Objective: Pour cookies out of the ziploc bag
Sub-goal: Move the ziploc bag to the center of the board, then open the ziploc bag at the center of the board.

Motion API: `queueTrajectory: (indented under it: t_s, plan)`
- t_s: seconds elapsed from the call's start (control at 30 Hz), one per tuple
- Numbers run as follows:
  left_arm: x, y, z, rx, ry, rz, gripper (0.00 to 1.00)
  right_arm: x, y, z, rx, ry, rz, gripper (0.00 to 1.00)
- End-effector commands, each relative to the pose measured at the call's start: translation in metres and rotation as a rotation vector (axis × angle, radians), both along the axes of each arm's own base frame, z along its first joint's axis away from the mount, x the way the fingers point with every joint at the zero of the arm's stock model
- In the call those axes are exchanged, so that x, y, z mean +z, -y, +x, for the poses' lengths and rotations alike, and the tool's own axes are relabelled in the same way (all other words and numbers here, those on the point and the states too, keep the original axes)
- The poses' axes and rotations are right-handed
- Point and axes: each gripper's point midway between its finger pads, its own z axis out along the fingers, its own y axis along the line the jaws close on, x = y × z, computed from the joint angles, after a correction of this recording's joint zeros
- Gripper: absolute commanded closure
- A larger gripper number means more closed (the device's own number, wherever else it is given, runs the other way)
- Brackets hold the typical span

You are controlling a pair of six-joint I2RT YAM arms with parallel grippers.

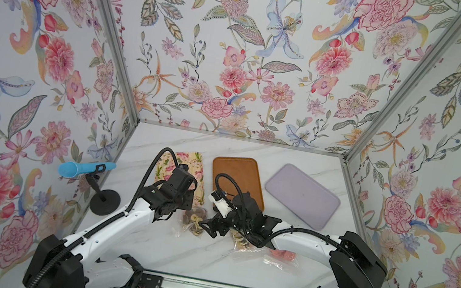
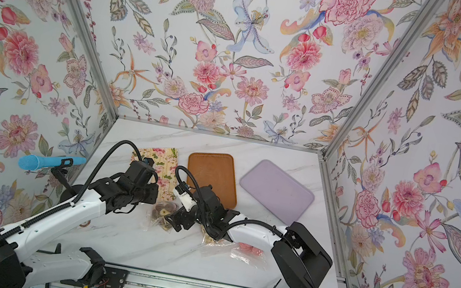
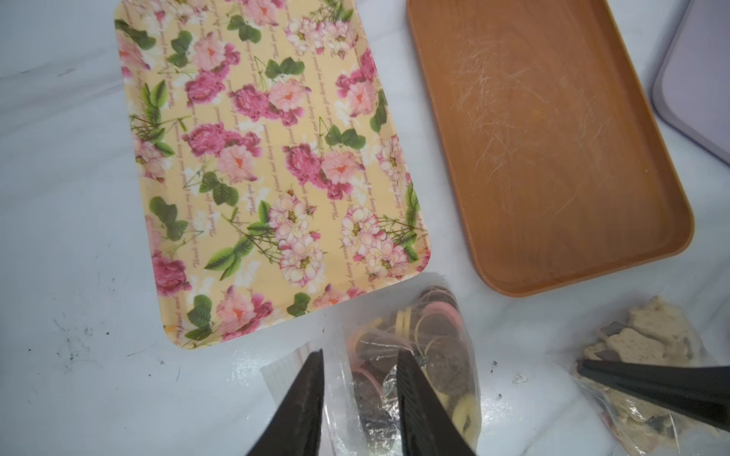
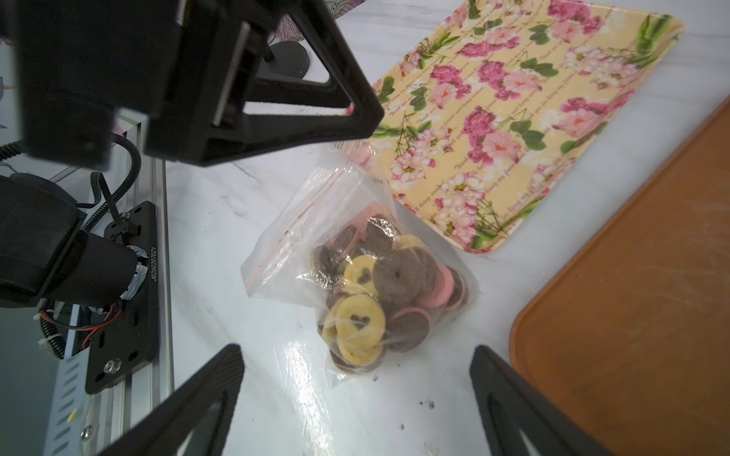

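On the marble tabletop (image 1: pixel 186 259), three trays lie in a row toward the back: a floral tray (image 3: pixel 256 158), a brown tray (image 3: pixel 553 158) and a lilac tray (image 1: pixel 301 200). All three are empty, likely set out to receive what is poured.

The left tool (image 3: pixel 359 355) hangs low over the zip end of the bag (image 4: pixel 316 221). Its jaws are parted partway, with loose film between them but not pinched (so I judge it holds nothing). The right tool (image 4: pixel 355 349) faces the same bag from its closed end, spread wide and empty, and the bag lies ahead of its fingers without touching them. That stance would suit taking the bottom to upend it.

The bag rests flat just beside the floral tray's near corner, so a short carry would serve. A star bag (image 3: pixel 640 343) and a pink bag (image 1: pixel 281 256) lie near the right arm, apart from both tools.

The cookies (image 4: pixel 399 284) are dark brown, beige and pink rounds. All are inside the bag, heaped at its closed end.
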Motion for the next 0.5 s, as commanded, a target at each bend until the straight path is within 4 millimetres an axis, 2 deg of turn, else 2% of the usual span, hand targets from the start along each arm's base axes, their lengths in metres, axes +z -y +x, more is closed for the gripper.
queueTrajectory:
  t_s: [0.0,0.2,0.37,0.47]
  plan:
    - [0.002,-0.03,-0.008,0.111,0.04,0.018,0.62,0.013,-0.009,0.007,0.027,0.047,0.02,0.07]
    - [0.005,-0.058,-0.031,0.228,0.061,-0.058,0.52,0.021,-0.015,0.013,0.063,0.116,-0.013,0.07]
    - [-0.031,-0.037,-0.048,0.202,-0.055,-0.298,0.5,0.025,-0.02,0.015,0.081,0.144,-0.012,0.06]
    - [-0.043,-0.035,-0.053,0.216,-0.066,-0.341,0.5,0.025,-0.025,0.013,0.099,0.128,-0.002,0.06]
